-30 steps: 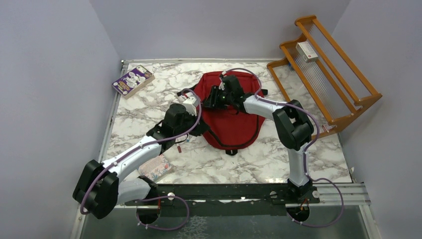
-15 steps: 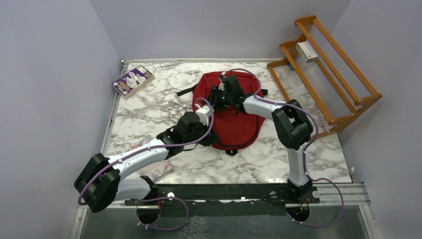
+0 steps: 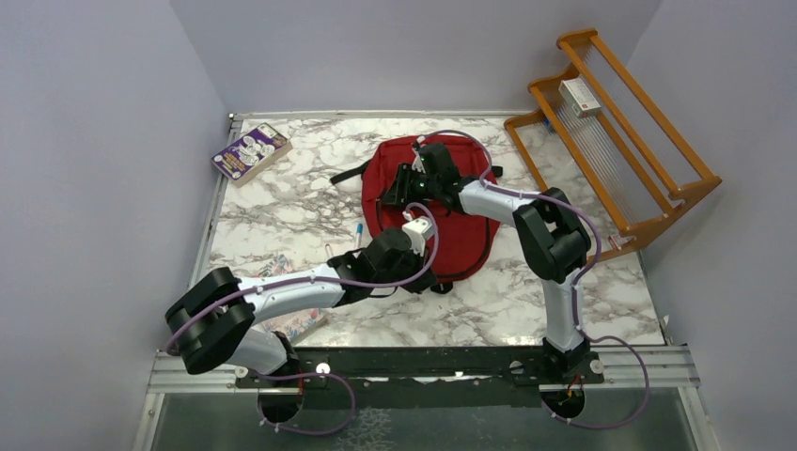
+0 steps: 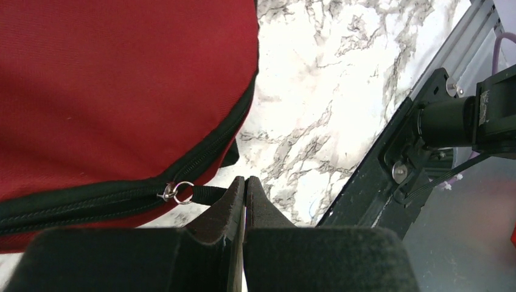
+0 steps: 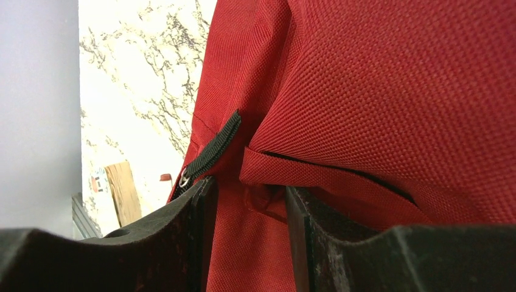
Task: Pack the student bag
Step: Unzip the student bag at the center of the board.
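The student bag lies flat mid-table, red with a black zip along its edge. My left gripper is at the bag's near edge. In the left wrist view that gripper is shut, pinching the black zip pull that hangs from a small metal ring. My right gripper rests on the bag's far left part. Seen from the right wrist, its jaws are part open over a fold of the bag's red fabric, with a black strap beside the left finger.
A purple box lies at the table's far left corner. At the right edge leans a wooden rack with a small box on it. A pen lies left of the bag. A floral item sits under the left arm.
My left gripper, still shut, has swept from the bag's left side round to its near edge. The pen on the table has come into view. The right gripper has held still.
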### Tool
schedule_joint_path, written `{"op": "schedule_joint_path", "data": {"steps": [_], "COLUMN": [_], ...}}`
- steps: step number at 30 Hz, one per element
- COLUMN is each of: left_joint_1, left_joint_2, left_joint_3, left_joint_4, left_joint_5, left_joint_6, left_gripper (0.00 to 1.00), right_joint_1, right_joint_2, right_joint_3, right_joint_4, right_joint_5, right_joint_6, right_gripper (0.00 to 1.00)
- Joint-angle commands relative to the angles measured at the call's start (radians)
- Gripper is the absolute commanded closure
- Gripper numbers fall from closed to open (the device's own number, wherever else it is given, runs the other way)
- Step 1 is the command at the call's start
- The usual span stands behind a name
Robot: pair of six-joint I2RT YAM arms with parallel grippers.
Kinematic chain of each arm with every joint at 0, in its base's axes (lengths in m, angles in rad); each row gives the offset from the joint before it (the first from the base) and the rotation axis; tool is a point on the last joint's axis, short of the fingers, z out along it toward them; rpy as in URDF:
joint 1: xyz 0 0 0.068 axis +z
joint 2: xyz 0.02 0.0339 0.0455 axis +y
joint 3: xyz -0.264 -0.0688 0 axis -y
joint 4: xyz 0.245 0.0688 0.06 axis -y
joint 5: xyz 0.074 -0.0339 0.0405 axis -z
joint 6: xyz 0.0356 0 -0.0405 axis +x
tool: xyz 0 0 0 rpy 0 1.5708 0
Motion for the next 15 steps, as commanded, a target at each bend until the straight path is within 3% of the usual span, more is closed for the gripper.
{"op": "schedule_joint_path", "data": {"steps": [1,15], "left_joint_1": [-0.061,-0.108], "left_joint_2": [0.052,0.153], "left_joint_3": [0.057,0.117], "left_joint_4": [0.081,0.129], "left_joint_5": [0.009,-0.018], "left_joint_6": [-0.023,0.003], "left_gripper": [1.00,1.00], "right_joint_1": [-0.012,-0.012], "right_joint_2": [0.026,0.005], "right_joint_3": [0.046,0.036], "right_joint_4": [0.048,0.062], "right_joint_5": [-0.015,-0.060], "right_joint_6": [-0.007,-0.039], "right_gripper": [0.51,0.50]}}
